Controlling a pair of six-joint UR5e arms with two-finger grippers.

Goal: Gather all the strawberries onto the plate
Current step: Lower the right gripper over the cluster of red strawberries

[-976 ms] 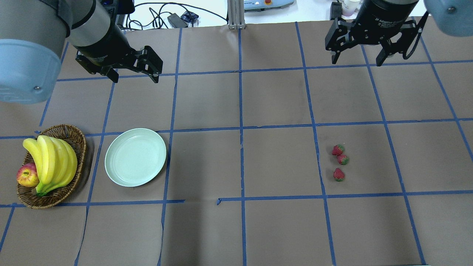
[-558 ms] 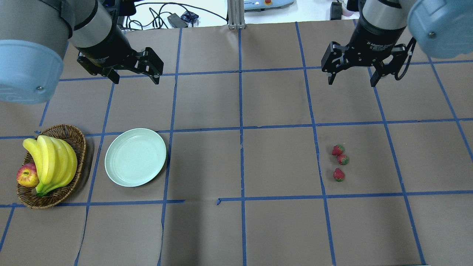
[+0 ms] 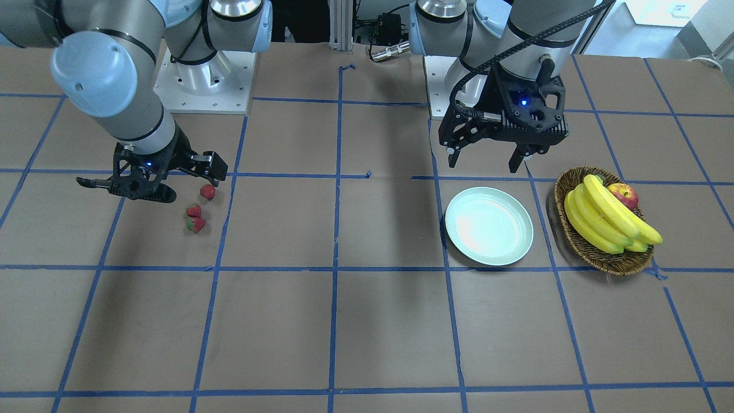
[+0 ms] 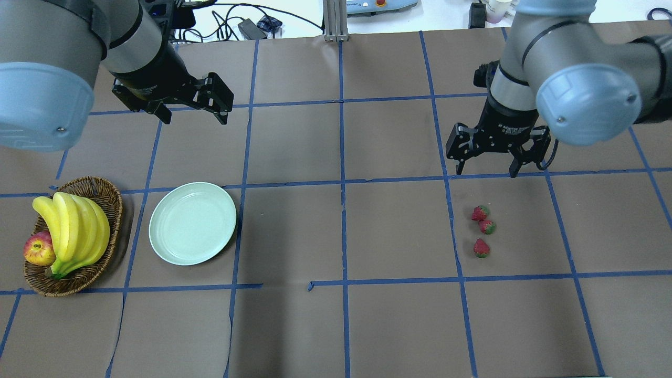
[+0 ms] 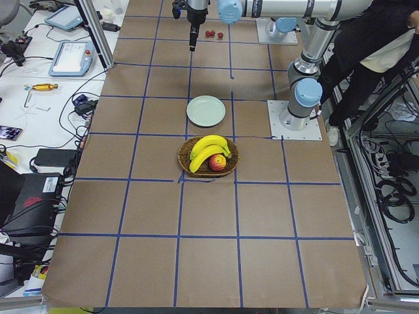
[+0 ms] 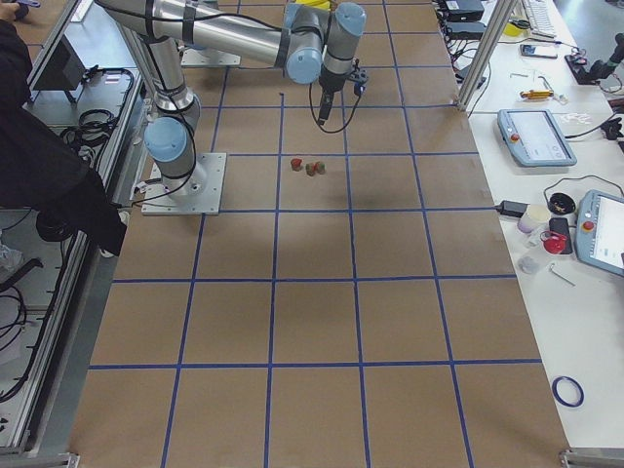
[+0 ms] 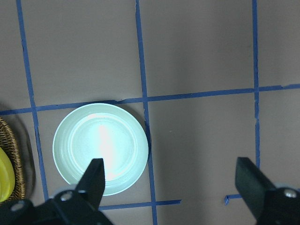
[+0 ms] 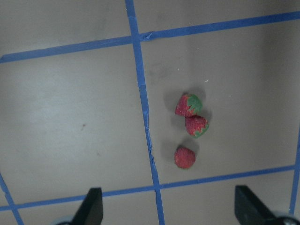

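Observation:
Three small red strawberries [image 4: 480, 212] [image 4: 487, 226] [image 4: 481, 248] lie close together on the brown table on the right; they also show in the right wrist view [image 8: 188, 104] and the front view [image 3: 194, 210]. The pale mint plate [image 4: 192, 223] sits empty on the left and shows in the left wrist view [image 7: 100, 148]. My right gripper [image 4: 486, 172] is open and empty, hovering just beyond the strawberries. My left gripper [image 4: 194, 116] is open and empty, hovering beyond the plate.
A brown wicker basket [image 4: 107, 191] with bananas [image 4: 73, 231] and a red-yellow apple [image 4: 39, 249] stands just left of the plate. Blue tape lines grid the table. Cables and devices lie past the far edge.
My right gripper has moved toward the strawberries, from the far table edge to just beyond them. My left gripper has shifted only slightly. Both stay open.

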